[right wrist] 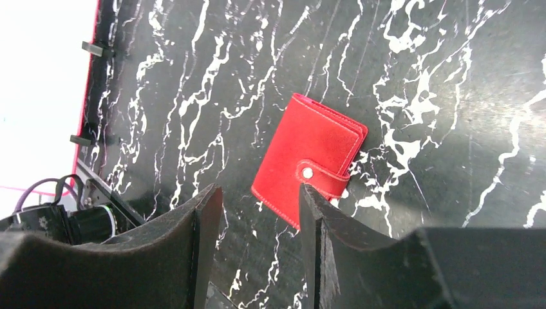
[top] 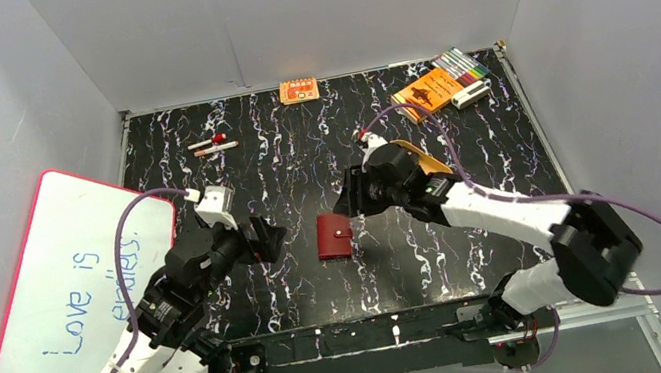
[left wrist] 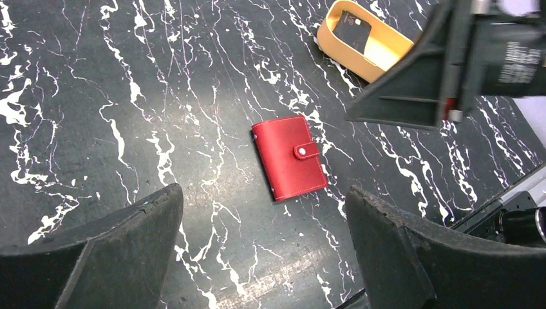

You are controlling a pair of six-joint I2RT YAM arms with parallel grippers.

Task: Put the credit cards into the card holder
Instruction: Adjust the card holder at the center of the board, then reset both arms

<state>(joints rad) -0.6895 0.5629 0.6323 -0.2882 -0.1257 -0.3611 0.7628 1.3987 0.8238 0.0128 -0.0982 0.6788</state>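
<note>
The red card holder (top: 334,236) lies shut, its snap tab fastened, on the black marbled table; it also shows in the left wrist view (left wrist: 289,157) and the right wrist view (right wrist: 309,159). A dark credit card (left wrist: 353,27) lies in the tan oval tray (left wrist: 385,56); in the top view the tray (top: 431,163) is mostly hidden behind the right arm. My left gripper (top: 272,238) is open and empty, left of the holder. My right gripper (top: 346,200) is open and empty, well above the holder's far right side.
A whiteboard (top: 78,274) with a pink rim leans at the left. At the back are a small orange box (top: 298,90), two markers (top: 213,145), an orange booklet (top: 427,90), a set of pens (top: 462,64) and a white item (top: 471,95). Grey walls enclose the table.
</note>
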